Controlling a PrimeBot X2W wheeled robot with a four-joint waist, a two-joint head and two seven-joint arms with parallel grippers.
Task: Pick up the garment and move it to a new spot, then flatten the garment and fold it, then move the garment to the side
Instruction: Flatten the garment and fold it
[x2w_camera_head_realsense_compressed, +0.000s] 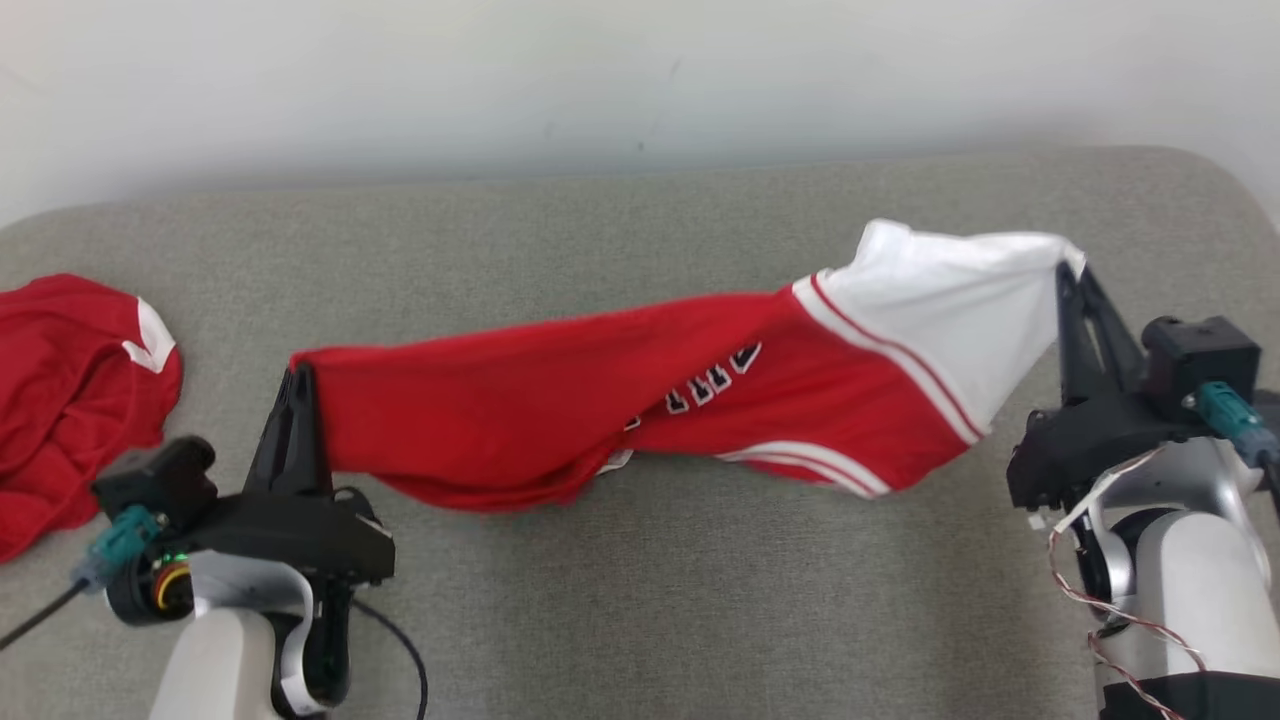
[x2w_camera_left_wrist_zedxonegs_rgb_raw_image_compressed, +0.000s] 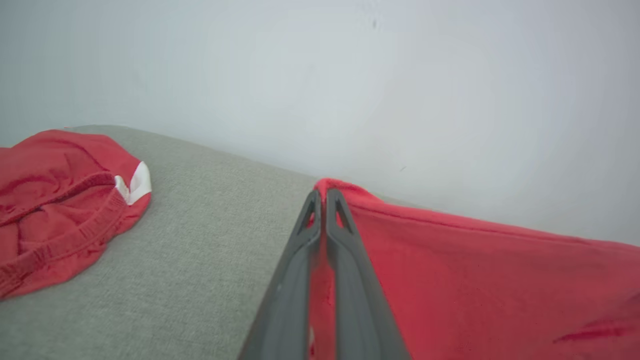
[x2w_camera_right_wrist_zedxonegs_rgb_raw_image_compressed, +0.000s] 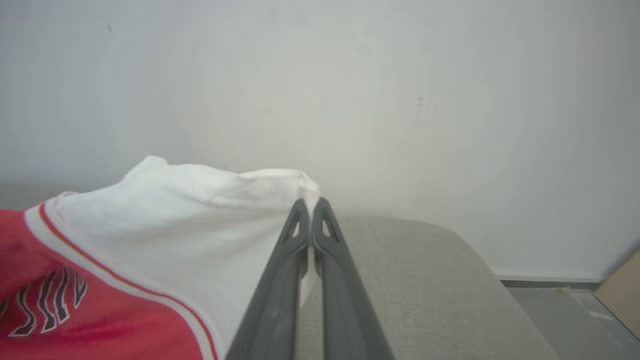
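Both arms are spread wide, reaching toward the wall. The left fingers (x2w_camera_head_realsense_compressed: 290, 430) are clamped on the red end of the jersey (x2w_camera_head_realsense_compressed: 560, 400), and the right fingers (x2w_camera_head_realsense_compressed: 1075, 330) are pinching its white end. It hangs stretched between them over the grey table (x2w_camera_head_realsense_compressed: 640, 600), sagging in the middle. Another red garment (x2w_camera_head_realsense_compressed: 70, 390) lies crumpled at the far left.

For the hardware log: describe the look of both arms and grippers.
Left gripper: long dark tapered fingers with triangular cut-outs near the tips, black housing, teal connector, black cable, orange ring at the wrist, pale left forearm. Right gripper: same build, teal plug, red-and-white twisted wire along a silver-white right forearm.
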